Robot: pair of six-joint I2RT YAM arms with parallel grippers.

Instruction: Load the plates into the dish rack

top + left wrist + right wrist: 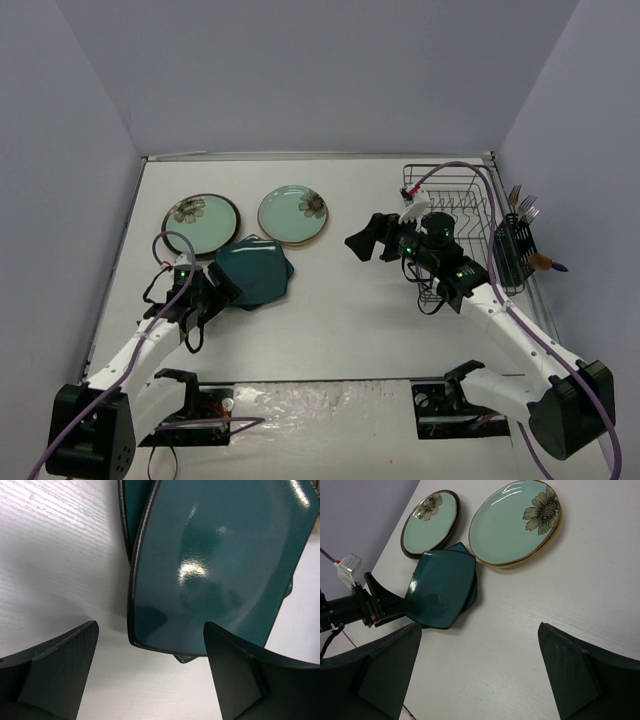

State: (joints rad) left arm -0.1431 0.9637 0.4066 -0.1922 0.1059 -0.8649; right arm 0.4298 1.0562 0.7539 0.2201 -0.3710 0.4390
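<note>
Two dark teal plates (pixel 255 270) lie stacked, the upper one skewed across the lower. In the left wrist view the upper plate (pixel 220 565) fills the upper right of the frame and a corner of the lower one (pixel 187 657) peeks out beneath. My left gripper (pixel 150 665) is open at the stack's near edge, holding nothing. A dark-rimmed mint plate (pixel 200 222) and a tan-rimmed mint plate (pixel 293 214) lie flat behind. My right gripper (pixel 365 240) is open and empty over the table, left of the dish rack (pixel 470 195). The cream floral plate is out of view.
The rack's side cutlery holder (pixel 515 250) holds forks at the far right. My right arm covers part of the rack. The right wrist view shows the teal stack (pixel 440 587), both mint plates and my left gripper (pixel 385 605). Grey walls close in three sides.
</note>
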